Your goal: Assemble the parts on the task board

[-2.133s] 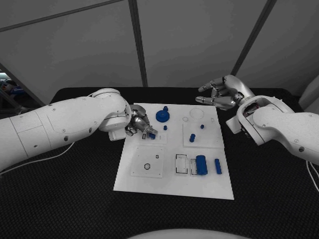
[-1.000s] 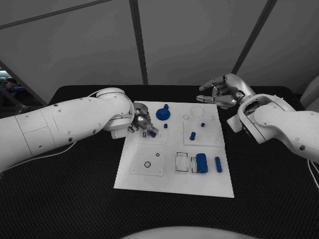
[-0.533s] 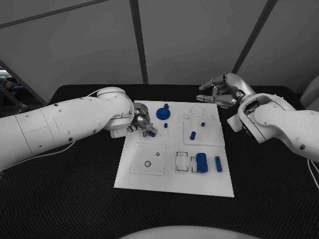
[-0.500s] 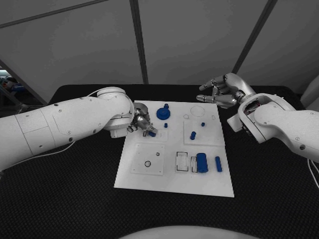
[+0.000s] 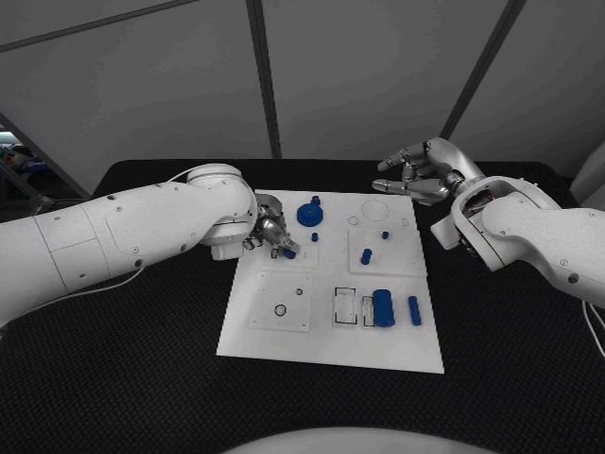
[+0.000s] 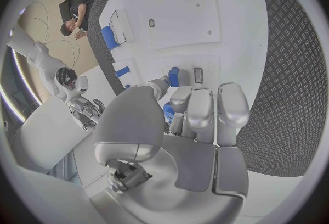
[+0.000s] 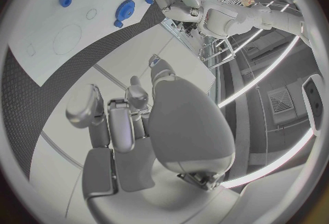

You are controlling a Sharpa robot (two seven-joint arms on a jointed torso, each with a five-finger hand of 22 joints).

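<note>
Little has changed over the last two seconds: the left hand (image 5: 273, 235) has stayed almost still over the task board (image 5: 317, 355) and still pinches a small blue part (image 6: 173, 76) over the board's ten-o'clock corner, so I judge placing is under way. The right hand (image 5: 422, 176) stays lifted at one o'clock, fingers loosely curled, holding nothing. The black worktop (image 5: 112, 378) carries the board; grey panels stand behind. A blue gear (image 5: 309, 215) sits near twelve o'clock, a blue cylinder (image 5: 382, 308) at five.
</note>
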